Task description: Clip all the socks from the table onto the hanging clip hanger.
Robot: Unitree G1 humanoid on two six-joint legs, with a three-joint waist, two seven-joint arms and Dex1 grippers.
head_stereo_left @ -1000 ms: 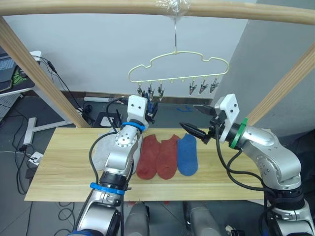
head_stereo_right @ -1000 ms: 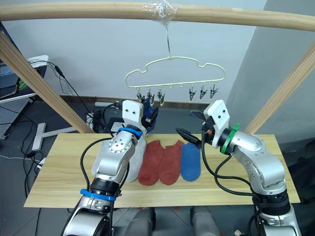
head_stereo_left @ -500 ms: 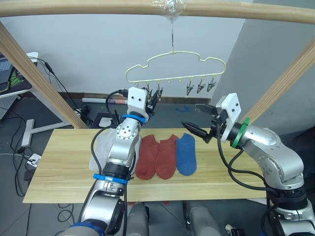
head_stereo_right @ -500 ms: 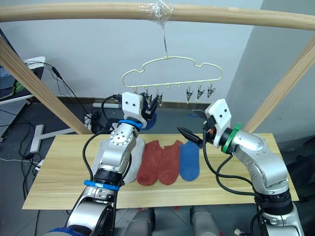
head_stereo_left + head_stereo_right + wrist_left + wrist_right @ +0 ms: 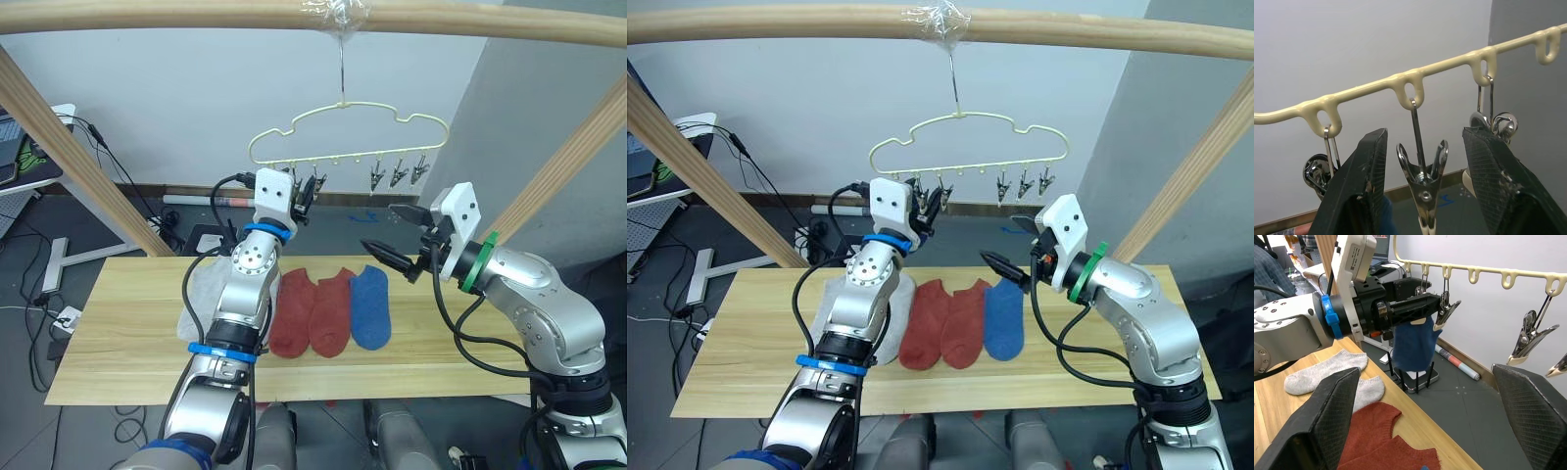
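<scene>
Blue sock [image 5: 1413,343] hangs at the clip hanger [image 5: 343,132] — five socks [image 5: 331,309] on the table [image 5: 127,338].

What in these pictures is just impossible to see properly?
- Whether the clip grips the blue sock: the left wrist view's edge cuts off the clip's tip, and in the right wrist view the left claw covers the sock's top.
- The grey socks: in the eye views the left arm covers most of them.

Pale yellow hanger [image 5: 348,132] with silver clips [image 5: 1422,183]; two rust red socks [image 5: 313,311], a blue sock [image 5: 371,307], grey socks [image 5: 1330,374], light wooden table [image 5: 127,343]
</scene>
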